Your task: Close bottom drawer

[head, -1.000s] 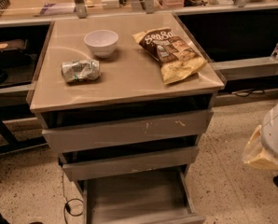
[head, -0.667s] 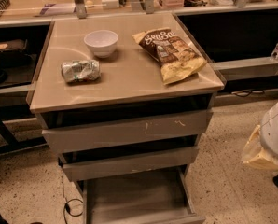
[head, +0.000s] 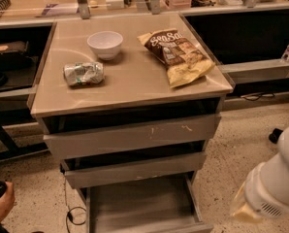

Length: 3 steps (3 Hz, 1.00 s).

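The end effector (head: 253, 205), a white and yellowish bulk at the lower right edge of the view, hangs over the speckled floor (head: 241, 149), apart from the cabinet; whether it is apart or together cannot be told from here. Just to its left, at about its own level, the bottom drawer (head: 142, 208) stands pulled out, a flat grey tray with low sides, its front edge cut off by the bottom of the view. Up and to the left of the end effector sits the middle drawer front (head: 135, 170), slightly out from the frame; above that is the wider top drawer front (head: 130, 137) with white scratch marks, also a little out. Higher still and to the left lies the counter (head: 135, 84); on it a chip bag (head: 179, 56) rests nearest the end effector's side, a white bowl (head: 105, 43) stands farther left, and a crushed can (head: 83, 74) lies farthest left, in front of the bowl. A dark cable (head: 69, 212) trails on the floor on the far side of the bottom drawer.
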Motion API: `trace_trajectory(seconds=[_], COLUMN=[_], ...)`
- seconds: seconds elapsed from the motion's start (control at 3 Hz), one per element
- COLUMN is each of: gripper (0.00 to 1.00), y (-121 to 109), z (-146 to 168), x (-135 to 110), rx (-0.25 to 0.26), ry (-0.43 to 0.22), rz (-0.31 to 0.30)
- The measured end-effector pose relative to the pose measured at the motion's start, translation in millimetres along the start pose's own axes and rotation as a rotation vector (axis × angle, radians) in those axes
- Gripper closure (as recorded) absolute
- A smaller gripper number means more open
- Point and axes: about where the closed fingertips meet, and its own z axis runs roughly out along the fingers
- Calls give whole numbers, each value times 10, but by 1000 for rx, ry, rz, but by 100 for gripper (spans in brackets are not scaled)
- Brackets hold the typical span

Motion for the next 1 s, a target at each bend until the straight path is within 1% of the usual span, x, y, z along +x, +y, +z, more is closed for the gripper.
trace_trajectory(seconds=[0.33, 0.67, 1.0], gripper=[100, 100, 100], y=[188, 189, 306], z=[875, 877, 1260], x=[169, 169, 231], rx=[-104, -104, -153], ry=[-9, -9, -18], rz=[59, 59, 86])
